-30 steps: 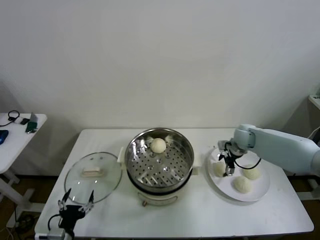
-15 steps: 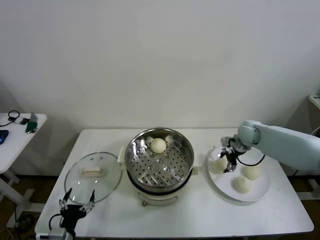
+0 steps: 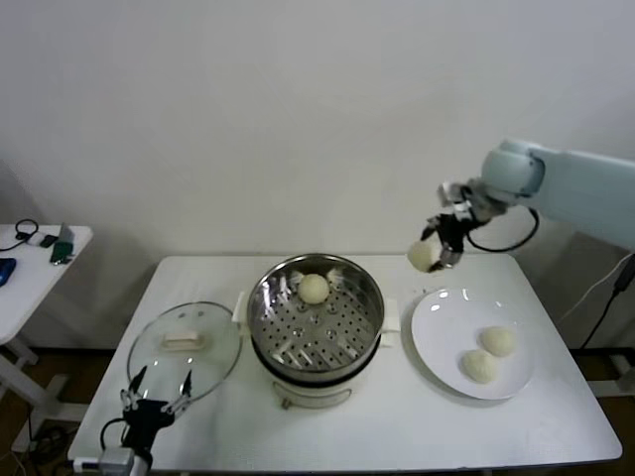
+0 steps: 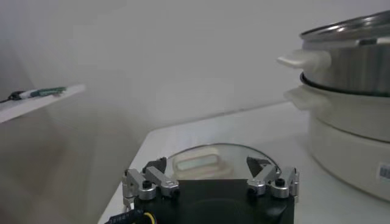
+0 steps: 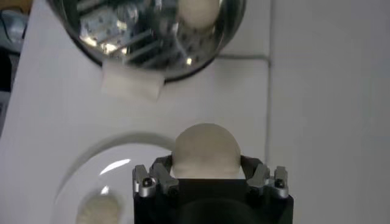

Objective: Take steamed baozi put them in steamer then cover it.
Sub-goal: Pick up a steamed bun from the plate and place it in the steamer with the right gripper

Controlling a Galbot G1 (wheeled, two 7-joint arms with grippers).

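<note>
**Second bun in the air, bound for the steamer**

The right gripper (image 3: 434, 255) is raised high above the desk (image 3: 397, 416), between the steamer (image 3: 316, 317) and the plate (image 3: 474, 342) and above the plate's near edge. Its fingers are clenched on a bun (image 3: 423, 256); the right wrist view shows the dough nipped from both sides, with the steamer rim ahead of it. The height looks chosen to clear the steamer's steel wall on the way across.

One bun (image 3: 314, 289) already sits at the steamer's back, leaving the front and sides of the perforated floor free, so the carried one probably goes there. Two more buns (image 3: 497, 341) lie on the far half of the plate from the steamer, close together but apart.

The lid (image 3: 186, 349) rests flat on the desk just left of the steamer, handle up, waiting until all four are in. The left gripper (image 3: 154, 398) hovers at the lid's near edge, fingers spread wide and empty, seemingly posted for the covering step.
</note>
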